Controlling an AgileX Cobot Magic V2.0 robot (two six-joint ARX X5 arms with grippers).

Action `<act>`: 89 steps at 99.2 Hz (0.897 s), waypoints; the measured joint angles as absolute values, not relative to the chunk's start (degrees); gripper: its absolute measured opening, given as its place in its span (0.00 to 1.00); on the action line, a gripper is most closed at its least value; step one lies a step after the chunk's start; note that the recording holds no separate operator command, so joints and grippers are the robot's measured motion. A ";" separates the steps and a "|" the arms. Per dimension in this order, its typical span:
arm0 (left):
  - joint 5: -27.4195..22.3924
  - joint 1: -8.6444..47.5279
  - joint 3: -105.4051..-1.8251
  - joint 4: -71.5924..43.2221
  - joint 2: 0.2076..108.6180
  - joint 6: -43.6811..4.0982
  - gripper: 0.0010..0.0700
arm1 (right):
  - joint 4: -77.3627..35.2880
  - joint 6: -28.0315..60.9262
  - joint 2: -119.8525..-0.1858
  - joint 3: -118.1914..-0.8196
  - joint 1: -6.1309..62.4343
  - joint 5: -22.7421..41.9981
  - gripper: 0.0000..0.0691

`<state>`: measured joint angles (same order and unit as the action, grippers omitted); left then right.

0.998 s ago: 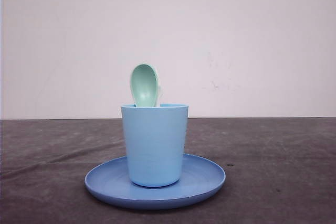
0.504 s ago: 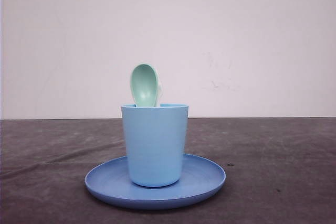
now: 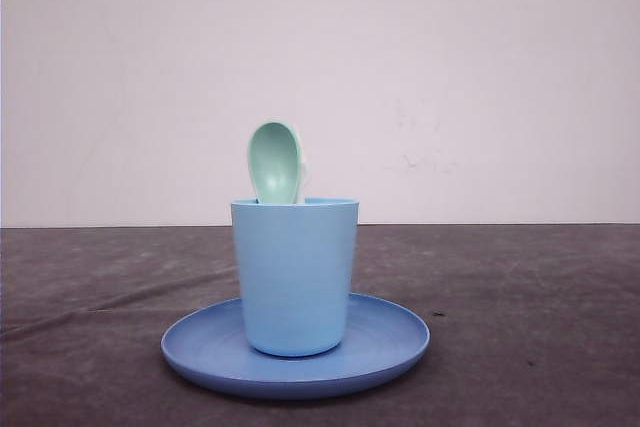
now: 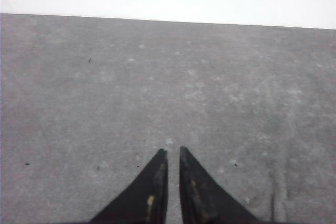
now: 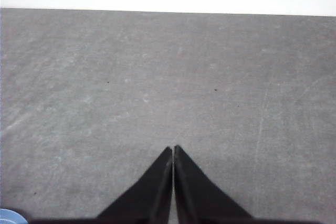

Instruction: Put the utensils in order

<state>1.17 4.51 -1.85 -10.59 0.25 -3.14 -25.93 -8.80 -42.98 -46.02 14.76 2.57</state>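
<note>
A light blue cup is seen standing upright on a round blue plate, which rests on the dark grey surface before a pale wall; the mint-green spoon is held in the cup, handle down, its oval bowl raised above the rim; a sliver of the white fork is glimpsed just behind the spoon, also inside the cup, though its tines cannot be made out; the left claw is shown over bare surface with its fingers drawn almost together, a narrow slit left between them and nothing gripped; the right claw is likewise shown closed, tips meeting, nothing held.
</note>
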 joint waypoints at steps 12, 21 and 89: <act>1.17 4.51 -1.85 -10.59 0.25 -3.14 0.01 | -22.37 -7.84 -41.41 -44.01 14.15 6.02 0.00; 1.19 4.51 -1.85 -10.59 0.25 -3.14 0.01 | -17.58 -7.16 -35.73 -37.74 12.75 5.52 0.00; 1.17 4.51 -1.85 -10.57 0.25 -3.14 0.01 | -9.78 -5.80 -0.40 -0.89 3.25 -3.29 0.00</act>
<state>1.17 4.51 -1.85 -10.57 0.25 -3.14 -9.78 -5.80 -0.40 -0.89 3.25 -3.29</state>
